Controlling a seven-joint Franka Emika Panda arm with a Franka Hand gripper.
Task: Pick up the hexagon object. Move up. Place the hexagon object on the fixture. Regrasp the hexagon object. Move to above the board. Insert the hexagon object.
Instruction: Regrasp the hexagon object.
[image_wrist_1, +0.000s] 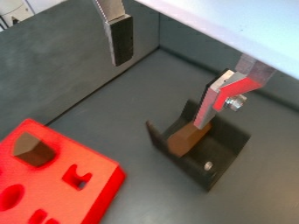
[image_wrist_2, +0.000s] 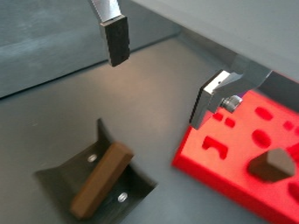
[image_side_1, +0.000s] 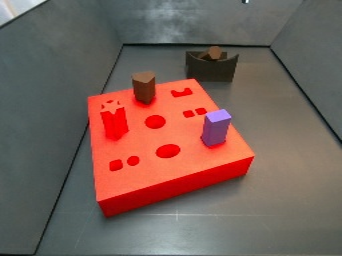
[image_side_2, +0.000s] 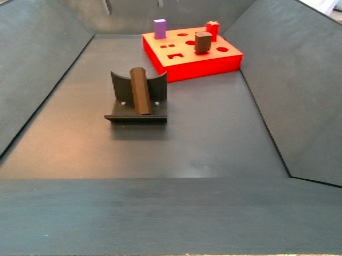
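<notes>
The hexagon object (image_wrist_1: 184, 138) is a slender brown peg lying tilted in the notch of the dark fixture (image_wrist_1: 228, 149). Both also show in a wrist view, the peg (image_wrist_2: 100, 182) in the fixture (image_wrist_2: 65, 179), and in both side views (image_side_1: 213, 52) (image_side_2: 138, 90). My gripper (image_wrist_1: 170, 70) (image_wrist_2: 163, 74) is open and empty, well above the floor, with the peg and fixture below and off to one side of its fingers (image_wrist_2: 117, 44). The red board (image_side_1: 174, 170) (image_side_2: 201, 65) (image_wrist_1: 70, 188) (image_wrist_2: 233, 157) lies apart from the fixture. The gripper's fingertips just show at the top edge of the side views.
On the board stand a thick dark brown block (image_side_1: 143, 86) (image_wrist_2: 275, 164), a purple block (image_side_1: 217, 127) and a red peg (image_side_1: 114, 120). Grey walls enclose the floor (image_side_2: 187, 150) on all sides.
</notes>
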